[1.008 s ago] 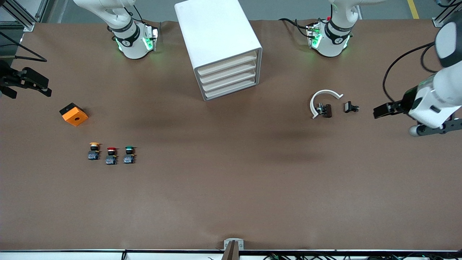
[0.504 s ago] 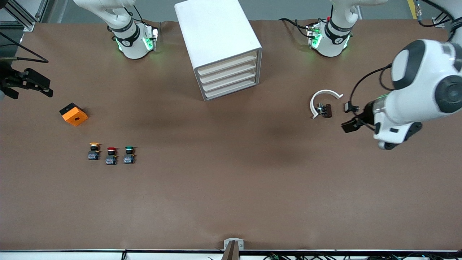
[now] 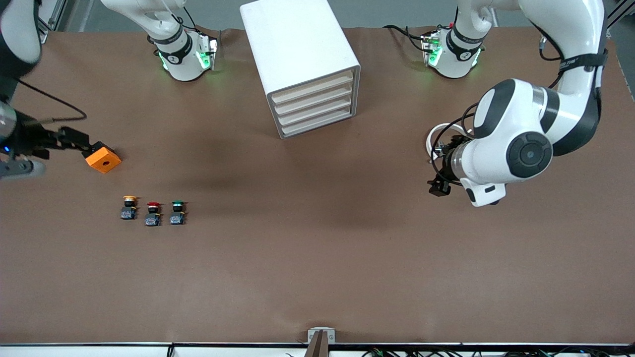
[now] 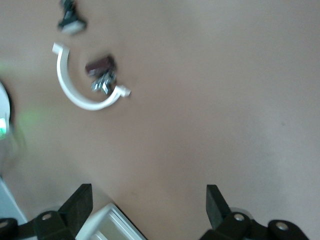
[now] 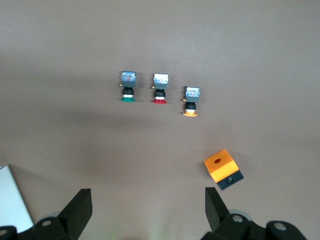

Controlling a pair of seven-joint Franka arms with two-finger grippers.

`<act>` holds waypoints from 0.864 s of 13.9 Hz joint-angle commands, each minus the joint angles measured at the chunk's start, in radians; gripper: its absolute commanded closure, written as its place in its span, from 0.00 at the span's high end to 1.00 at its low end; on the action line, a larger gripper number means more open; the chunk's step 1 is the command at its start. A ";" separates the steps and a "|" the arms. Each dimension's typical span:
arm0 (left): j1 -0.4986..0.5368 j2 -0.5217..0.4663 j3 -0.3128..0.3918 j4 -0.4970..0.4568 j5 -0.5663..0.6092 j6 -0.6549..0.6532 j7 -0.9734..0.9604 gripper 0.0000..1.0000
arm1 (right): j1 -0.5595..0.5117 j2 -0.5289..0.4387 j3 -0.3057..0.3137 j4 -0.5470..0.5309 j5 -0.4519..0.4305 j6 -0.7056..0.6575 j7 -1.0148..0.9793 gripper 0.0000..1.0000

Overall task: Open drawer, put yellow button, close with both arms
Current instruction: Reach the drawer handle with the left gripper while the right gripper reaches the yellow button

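Top drawer (image 3: 311,89) shut; yellow button (image 3: 129,207) lies beside the red-capped one (image 3: 153,213).

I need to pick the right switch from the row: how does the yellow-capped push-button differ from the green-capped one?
The yellow-capped push-button has a yellow-orange mushroom cap; the green-capped push-button has a dark green one. The yellow one is at the row's end toward the right arm, nearest the orange block; the green one is at the opposite end, with the red-capped push-button between them. Both share dark bodies with bluish bases and lie the same way.

Front camera looks steeply down on my whole table (image 3: 317,277). My wrist cameras face downward from well up; each shares table items with it.
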 commanded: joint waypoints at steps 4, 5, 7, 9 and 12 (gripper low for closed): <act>-0.036 0.031 0.000 0.038 -0.245 -0.041 -0.335 1.00 | -0.028 0.062 0.004 -0.224 -0.045 0.343 -0.018 1.00; -0.028 0.030 0.001 0.038 -0.307 -0.051 -0.349 1.00 | -0.036 0.072 0.002 -0.271 -0.045 0.425 -0.018 1.00; -0.035 0.043 0.001 0.038 -0.399 -0.058 -0.345 1.00 | -0.065 0.107 0.002 -0.333 -0.045 0.549 -0.017 1.00; -0.040 0.085 0.000 0.038 -0.477 -0.058 -0.338 1.00 | -0.094 0.150 0.002 -0.356 -0.045 0.634 -0.017 1.00; -0.051 0.152 -0.003 0.038 -0.635 -0.059 -0.348 1.00 | -0.121 0.223 0.004 -0.364 -0.045 0.718 -0.017 1.00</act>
